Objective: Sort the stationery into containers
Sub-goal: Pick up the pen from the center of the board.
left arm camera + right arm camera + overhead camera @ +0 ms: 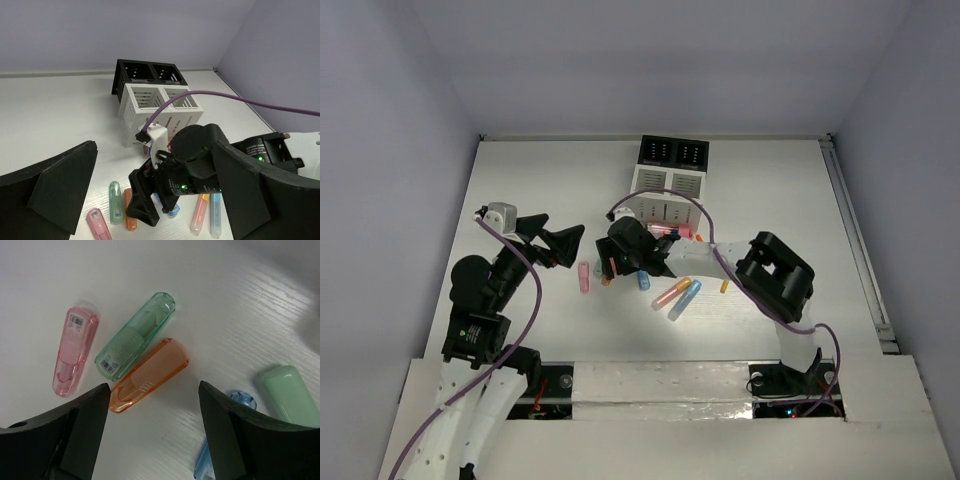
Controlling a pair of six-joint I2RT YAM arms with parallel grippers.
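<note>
Hovering low over a cluster of markers, the right gripper (152, 412) holds its jaws apart, with the near end of an orange marker between them. The orange marker (150, 375) lies flat, mostly ahead of that gap. A green marker (135, 337) lies alongside it, touching or nearly so, and a pink marker (74, 351) lies apart to the left. A blue marker (235, 405) and a pale green piece (290, 395) show beside the right finger. The left gripper (558, 241) hangs near the same cluster with its jaws spread wide, holding nothing. Farther back on the table stands the white box (160, 107), joined to the black box (147, 75) behind it. In the top view a pink-and-yellow marker (670, 293) and a long blue marker (685, 300) lie side by side to the right of the cluster, well short of the boxes.
</note>
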